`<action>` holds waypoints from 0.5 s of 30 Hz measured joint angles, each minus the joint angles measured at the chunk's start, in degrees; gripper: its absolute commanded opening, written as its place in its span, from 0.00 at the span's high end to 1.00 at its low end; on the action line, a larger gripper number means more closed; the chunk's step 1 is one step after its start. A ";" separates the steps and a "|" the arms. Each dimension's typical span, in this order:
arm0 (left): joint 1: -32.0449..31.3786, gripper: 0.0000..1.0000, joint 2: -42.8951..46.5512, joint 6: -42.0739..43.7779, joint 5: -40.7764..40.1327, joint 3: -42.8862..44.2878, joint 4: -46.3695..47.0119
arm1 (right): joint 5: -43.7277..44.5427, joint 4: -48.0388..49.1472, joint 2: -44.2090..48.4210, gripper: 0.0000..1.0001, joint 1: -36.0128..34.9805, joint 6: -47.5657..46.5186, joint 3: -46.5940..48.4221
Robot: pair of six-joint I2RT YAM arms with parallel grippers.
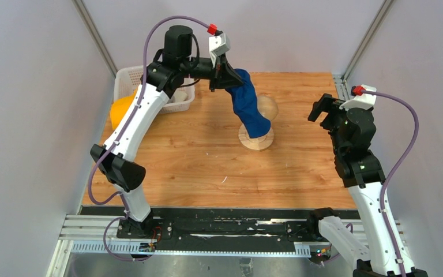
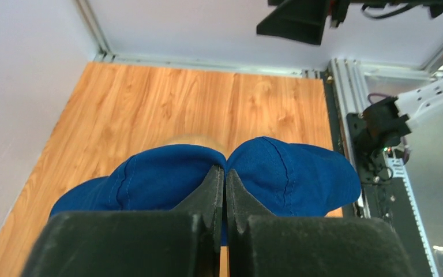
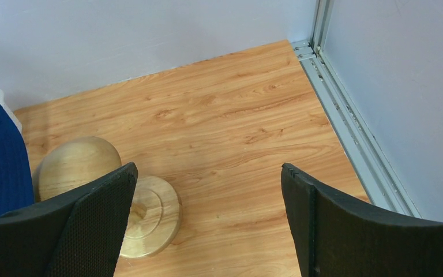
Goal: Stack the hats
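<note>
**Left claw holding navy hat over the wooden stand**

Nearest the arm bases, the wooden table is lying bare of hats along its front strip. Farther in, on the right side, the right gripper is hovering above the boards with its jaws standing wide apart and nothing between them. Its wrist view is looking down on the round wooden stand, which is sitting on its disc base near the middle of the table.

Beyond that, the navy blue hat is hanging in the air as a long, drooping fold. Its lower end is reaching down over the stand, though whether the cloth is touching the wood cannot be told. The upper end is being pinched by the left gripper, whose jaws are pressing together on the blue fabric, with the brim spreading out to both sides of the fingers.

At the far left corner, the white basket is resting on the table. The yellow hat is bulging out just beside its near wall, at the table's left edge.
</note>
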State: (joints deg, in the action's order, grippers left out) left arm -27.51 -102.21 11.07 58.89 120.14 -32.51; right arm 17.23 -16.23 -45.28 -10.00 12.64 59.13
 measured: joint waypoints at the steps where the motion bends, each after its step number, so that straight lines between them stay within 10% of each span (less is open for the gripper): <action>1: 0.00 1.00 0.33 1.16 -0.81 -0.31 -1.36 | -0.11 0.00 0.00 0.07 0.00 0.00 0.00; 15: -0.17 1.00 0.85 6.36 -4.13 -5.75 -5.95 | -0.35 0.02 -0.04 0.07 0.00 0.00 -0.22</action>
State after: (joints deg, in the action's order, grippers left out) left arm -27.68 -101.36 17.43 54.76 114.39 -38.46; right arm 16.88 -16.21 -45.32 -10.00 12.64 58.92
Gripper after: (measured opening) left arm 0.012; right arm 0.928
